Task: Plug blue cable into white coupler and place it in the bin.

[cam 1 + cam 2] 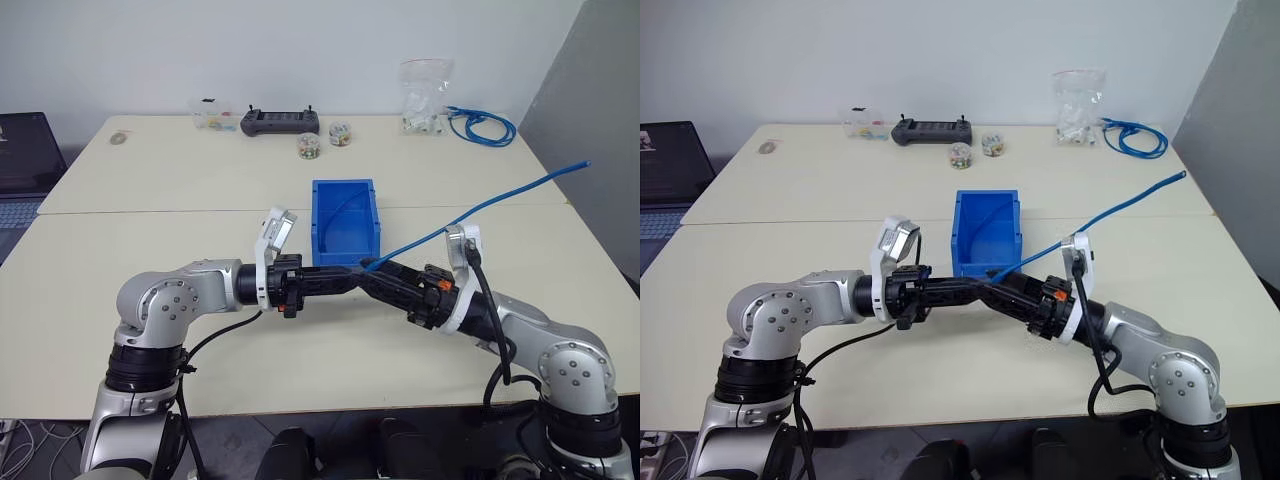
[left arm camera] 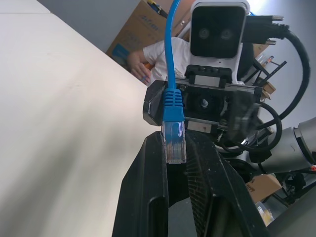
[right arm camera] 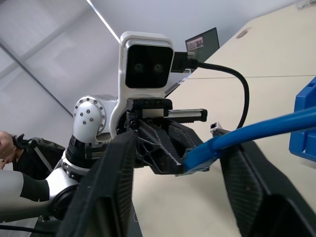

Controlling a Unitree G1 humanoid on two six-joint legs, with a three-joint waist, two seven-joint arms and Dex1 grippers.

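The blue cable point(image 1: 480, 207), a thin light-blue strand, runs from just in front of the bin point(image 1: 343, 222) up and away to the right, its far end in the air. Its near end carries a clear plug point(image 2: 175, 143) clamped between black fingers point(image 2: 148, 187). The bin, bright blue and rectangular, stands upright mid-counter.

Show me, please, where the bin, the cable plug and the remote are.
bin point(image 1: 325, 215), left eye view, left wall.
cable plug point(image 2: 175, 140), left wrist view, clear tip.
remote point(image 1: 281, 122), left eye view, body middle.
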